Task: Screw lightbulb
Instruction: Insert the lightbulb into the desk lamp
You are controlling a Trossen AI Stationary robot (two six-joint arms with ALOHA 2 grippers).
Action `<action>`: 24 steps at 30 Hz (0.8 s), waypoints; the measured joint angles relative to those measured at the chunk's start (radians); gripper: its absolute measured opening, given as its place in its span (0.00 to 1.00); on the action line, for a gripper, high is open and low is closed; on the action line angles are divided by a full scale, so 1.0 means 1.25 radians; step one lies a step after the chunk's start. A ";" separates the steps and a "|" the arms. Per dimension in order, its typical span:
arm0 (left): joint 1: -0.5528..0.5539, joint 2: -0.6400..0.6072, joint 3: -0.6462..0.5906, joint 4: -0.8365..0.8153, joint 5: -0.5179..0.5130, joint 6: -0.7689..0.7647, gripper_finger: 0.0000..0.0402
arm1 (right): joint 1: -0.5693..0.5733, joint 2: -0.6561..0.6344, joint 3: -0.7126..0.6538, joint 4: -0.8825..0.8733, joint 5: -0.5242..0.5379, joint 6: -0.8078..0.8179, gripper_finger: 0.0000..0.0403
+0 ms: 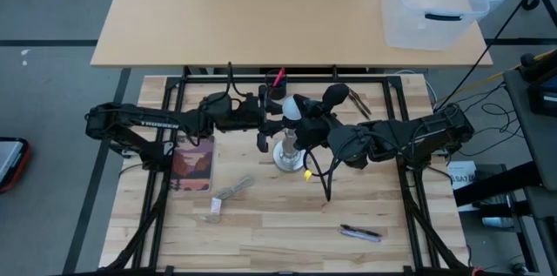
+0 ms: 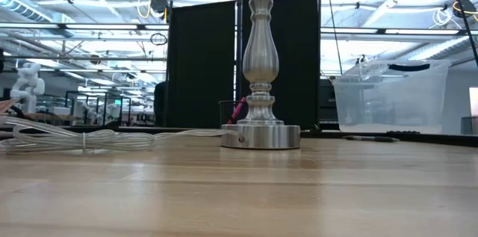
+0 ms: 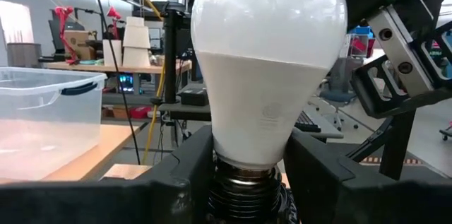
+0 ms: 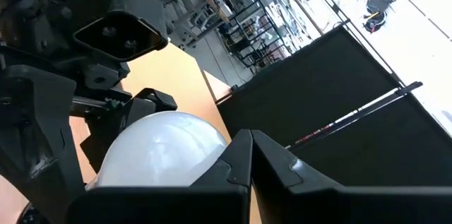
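Note:
The frosted white lightbulb [image 1: 293,109] stands upright over the silvery socket stand [image 2: 261,57], whose round disc foot [image 1: 287,158] rests on the wooden table. The stand's top is hidden, so I cannot tell whether the bulb's screw base [image 3: 244,190] sits in it. My left gripper [image 3: 244,181] comes in from the table's left and is shut on the bulb. My right gripper [image 4: 251,155] comes in from the right, its fingers shut together beside the bulb's globe [image 4: 162,146]. My left gripper pinches the bulb's narrow neck [image 3: 247,155], just above the threaded base, between its two fingers [image 3: 185,181]. The fingers come level from the table's left. The bulb stands upright, globe up. My right gripper's shut fingers [image 4: 233,171] lie against the globe's side; I cannot tell whether they touch it.
A coiled white cable [image 1: 228,196] and a reddish booklet [image 1: 193,163] lie near left of the stand. A pen [image 1: 361,233] lies near right, and hand tools [image 1: 359,102] lie far right. A clear plastic bin [image 1: 435,2] stands on the far table.

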 joint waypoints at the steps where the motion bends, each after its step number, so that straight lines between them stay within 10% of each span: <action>1: 0.000 0.000 0.000 -0.001 0.000 0.000 0.38 | 0.000 0.000 0.000 -0.003 -0.002 0.002 0.00; 24: -0.002 0.000 0.000 -0.019 0.004 0.008 0.52 | -0.011 0.000 0.001 -0.044 -0.038 0.037 0.00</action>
